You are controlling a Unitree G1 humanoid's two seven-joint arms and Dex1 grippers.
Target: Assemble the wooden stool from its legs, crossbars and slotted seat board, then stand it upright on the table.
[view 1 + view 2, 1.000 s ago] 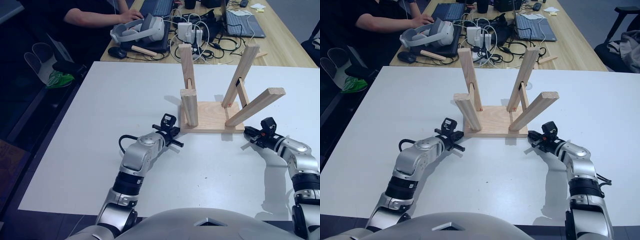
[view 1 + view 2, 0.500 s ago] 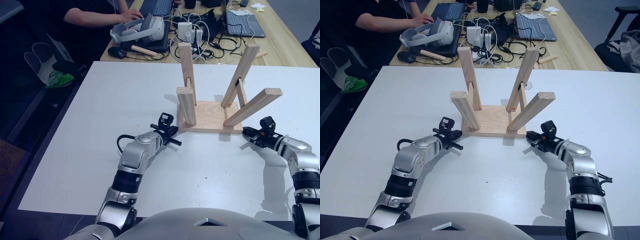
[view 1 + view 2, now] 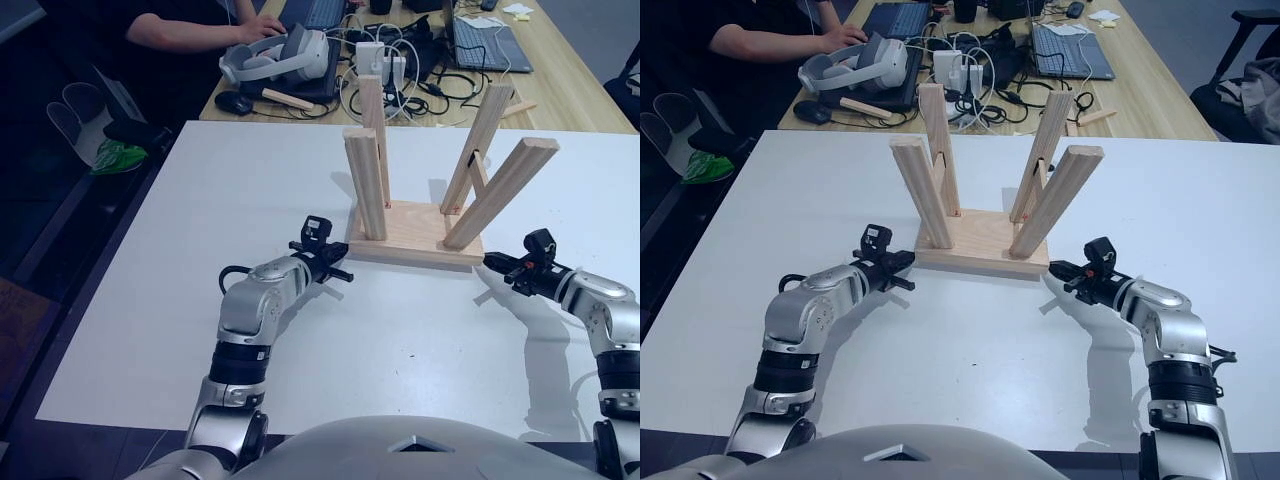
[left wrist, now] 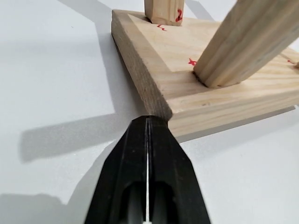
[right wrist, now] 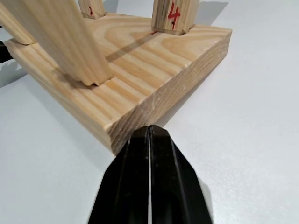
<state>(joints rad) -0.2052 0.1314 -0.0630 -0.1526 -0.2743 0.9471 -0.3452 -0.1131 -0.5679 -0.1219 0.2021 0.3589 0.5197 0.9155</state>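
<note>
The wooden stool stands upside down on the white table [image 3: 200, 300]. Its seat board [image 3: 415, 235] is tilted, its near edge raised, and its legs [image 3: 365, 180] point upward, splayed. A thin crossbar [image 3: 483, 188] joins the far right legs. My left gripper [image 3: 340, 260] is shut, and its tip [image 4: 148, 122] touches the board's near left corner [image 4: 159, 100]. My right gripper [image 3: 492, 262] is also shut, with its tip [image 5: 150, 130] against the near right corner of the seat board [image 5: 131, 126]. Neither gripper holds anything.
Behind the white table stands a wooden desk [image 3: 560, 90] crowded with laptops, cables and a headset [image 3: 280, 55], where a person sits typing. A loose wooden piece [image 3: 288, 100] lies on that desk. Bare tabletop stretches left of and in front of the stool.
The stool's legs have tipped slightly away, and the seat board's near edge has risen. Both shut grippers have followed its near corners, the left one moving left.
</note>
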